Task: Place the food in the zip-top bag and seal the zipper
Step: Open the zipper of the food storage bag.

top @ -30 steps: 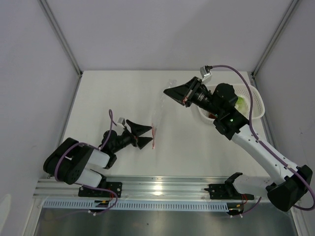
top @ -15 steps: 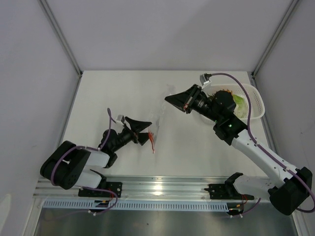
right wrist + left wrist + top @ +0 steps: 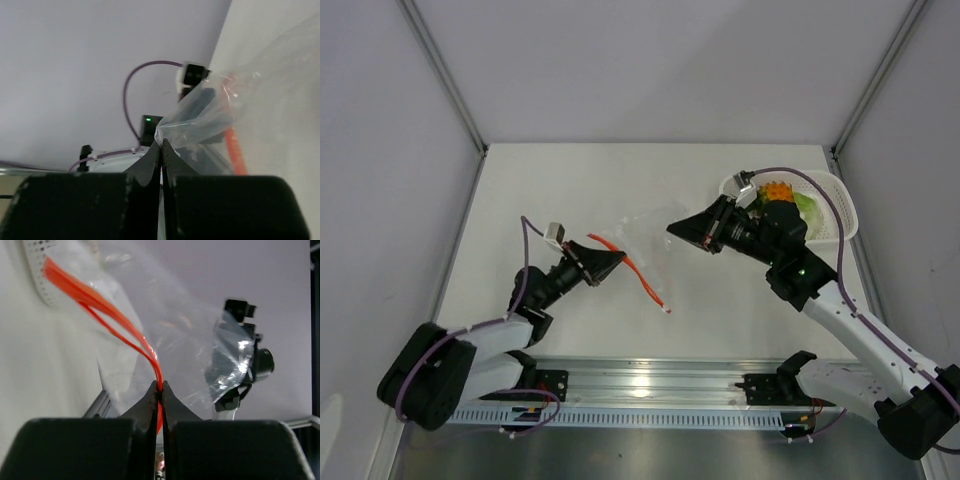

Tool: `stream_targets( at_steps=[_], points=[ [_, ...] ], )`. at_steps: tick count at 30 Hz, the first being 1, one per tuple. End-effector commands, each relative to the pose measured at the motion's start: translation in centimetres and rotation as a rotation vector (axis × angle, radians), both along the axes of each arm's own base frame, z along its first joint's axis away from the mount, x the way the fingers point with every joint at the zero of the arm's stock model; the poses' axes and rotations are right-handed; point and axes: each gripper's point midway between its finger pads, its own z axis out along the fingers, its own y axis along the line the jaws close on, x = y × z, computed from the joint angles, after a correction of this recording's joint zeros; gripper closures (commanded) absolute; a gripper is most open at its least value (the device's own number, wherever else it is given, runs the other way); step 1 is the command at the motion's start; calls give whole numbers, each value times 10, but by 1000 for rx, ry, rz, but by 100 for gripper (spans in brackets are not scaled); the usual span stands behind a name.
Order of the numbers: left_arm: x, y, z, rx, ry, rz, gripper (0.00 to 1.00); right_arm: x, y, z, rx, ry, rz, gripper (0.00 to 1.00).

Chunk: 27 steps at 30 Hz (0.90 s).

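Note:
The clear zip-top bag (image 3: 642, 232) hangs stretched between my two grippers above the table. My left gripper (image 3: 616, 262) is shut on the red-orange zipper (image 3: 638, 278), which runs diagonally down to the right. In the left wrist view the zipper (image 3: 100, 305) splits into two strands above the closed tips of the left gripper (image 3: 160, 386). My right gripper (image 3: 676, 229) is shut on a bunched corner of the bag (image 3: 240, 95), as the right gripper (image 3: 161, 143) tips show. The food stays in the white basket (image 3: 842, 200): an orange pineapple (image 3: 776, 190) and a pale-green piece (image 3: 810, 208).
The basket stands at the table's right edge behind the right arm. Grey walls enclose the table (image 3: 560, 190) at the back and sides. A metal rail (image 3: 640, 380) with both arm bases runs along the near edge.
The left gripper shut on the zipper and rose with it. The right gripper moved nearer and lower with the bag. The bag hangs from both grippers instead of one, and the basket's food is now uncovered.

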Motion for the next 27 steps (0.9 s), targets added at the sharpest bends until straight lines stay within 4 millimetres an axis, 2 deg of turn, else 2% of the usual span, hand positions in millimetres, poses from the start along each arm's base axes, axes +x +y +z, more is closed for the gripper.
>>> stream_targets(
  at_steps=[1, 2, 3, 4, 5, 6, 7, 8, 9, 10, 11, 12, 13, 14, 18, 20, 24, 27],
  points=[
    [-11, 1, 47, 57, -262, 9, 99, -10, -13, -26, -135, -8, 15, 100],
    [-11, 3, 42, 155, -272, 26, 99, -9, -15, -29, -147, -3, 22, 100],
    [-11, 4, 52, 198, -296, 39, 100, -10, -17, -36, -170, 14, 24, 100],
    [-8, 9, 49, 292, -336, 78, 99, -9, -18, -41, -204, -4, 27, 96],
    [-14, 17, 63, 325, -379, 114, 100, -4, -21, -47, -241, -9, 2, 91],
    [-15, 22, 64, 399, -333, 123, 99, -4, -26, -51, -298, 10, -7, 82],
    [-12, 30, 65, 444, -332, 169, 100, 0, -29, -57, -350, 13, -22, 69],
    [-13, 36, 64, 500, -351, 183, 99, 7, -35, -62, -424, -30, -58, 64],
    [-19, 41, 75, 530, -352, 189, 99, 4, -39, -70, -482, -15, -61, 58],
    [-20, 44, 72, 564, -344, 190, 99, 3, -38, -61, -507, -50, -66, 54],
    [-22, 45, 76, 589, -368, 185, 99, 11, -45, -63, -568, -79, -115, 43],
    [-24, 45, 74, 600, -368, 172, 99, 8, -49, -67, -614, -73, -122, 37],
    [-26, 44, 73, 610, -371, 160, 99, 7, -49, -59, -636, -100, -132, 35],
    [-28, 42, 70, 616, -375, 138, 99, 12, -54, -60, -674, -106, -171, 31],
    [-33, 37, 60, 627, -388, 86, 99, 6, -53, -54, -743, -182, -151, 30],
    [-34, 36, 56, 639, -387, 72, 100, -2, -44, -50, -755, -232, -123, 33],
    [-37, 38, 57, 645, -392, 74, 99, -7, -44, -62, -829, -259, -82, 37],
    [-38, 39, 57, 649, -382, 74, 99, -23, -24, -66, -822, -346, 9, 45]
  ],
)
